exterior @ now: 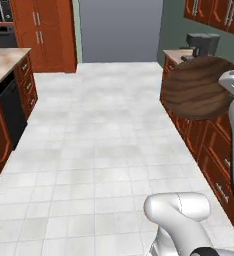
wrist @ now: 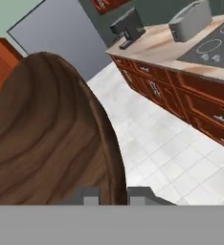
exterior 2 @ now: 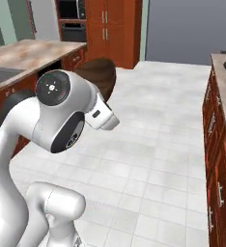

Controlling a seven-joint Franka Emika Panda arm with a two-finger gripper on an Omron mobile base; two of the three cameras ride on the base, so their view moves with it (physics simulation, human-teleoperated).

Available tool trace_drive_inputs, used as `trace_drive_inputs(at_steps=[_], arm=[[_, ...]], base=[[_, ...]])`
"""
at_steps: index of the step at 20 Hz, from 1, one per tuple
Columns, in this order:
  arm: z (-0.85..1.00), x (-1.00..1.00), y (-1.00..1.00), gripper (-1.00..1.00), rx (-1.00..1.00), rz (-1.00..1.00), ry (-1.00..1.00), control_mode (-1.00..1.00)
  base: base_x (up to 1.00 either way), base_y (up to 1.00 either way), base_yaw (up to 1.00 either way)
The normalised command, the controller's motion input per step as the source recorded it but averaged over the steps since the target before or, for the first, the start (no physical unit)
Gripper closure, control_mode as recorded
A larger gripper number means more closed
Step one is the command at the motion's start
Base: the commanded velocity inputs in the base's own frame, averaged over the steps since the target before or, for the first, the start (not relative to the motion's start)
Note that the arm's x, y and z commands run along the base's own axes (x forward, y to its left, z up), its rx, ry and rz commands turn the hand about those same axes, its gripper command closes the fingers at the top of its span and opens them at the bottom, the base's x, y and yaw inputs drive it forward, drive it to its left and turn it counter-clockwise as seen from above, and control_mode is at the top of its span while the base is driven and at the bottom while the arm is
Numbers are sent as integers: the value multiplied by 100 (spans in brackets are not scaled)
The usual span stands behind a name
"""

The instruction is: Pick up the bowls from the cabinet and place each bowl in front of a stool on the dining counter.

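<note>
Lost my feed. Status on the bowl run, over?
Gripper shut on dark wood-grain bowl, fingers pinching its rim. Bowl held above tiled floor, between counters. Nothing blocking ahead.

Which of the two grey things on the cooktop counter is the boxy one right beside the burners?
The pale grey toaster, squat and boxy, stands next to the black cooktop. The darker coffee machine stands farther along, tall with an overhanging top.

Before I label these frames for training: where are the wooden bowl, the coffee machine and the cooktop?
Dark brown bowl (exterior: 196, 89): left base view, middle of its wood-grain outside.
Coffee machine (wrist: 128, 26): hand view, its dark body.
Black cooktop (wrist: 214, 48): hand view, glass surface between the burner rings.
</note>
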Motion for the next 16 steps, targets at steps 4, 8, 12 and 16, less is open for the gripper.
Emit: trace_drive_inputs(at_steps=[4, 8, 12, 16], arm=[[0, 0, 0, 100, 0, 0, 0, 100], [0, 0, 0, 100, 0, 0, 0, 100], [0, 0, 0, 100, 0, 0, 0, 100], [0, 0, 0, 100, 0, 0, 0, 100]], base=[[-14, 0, 89], [-3, 0, 84], [-6, 9, 79], [-2, 34, 74]])
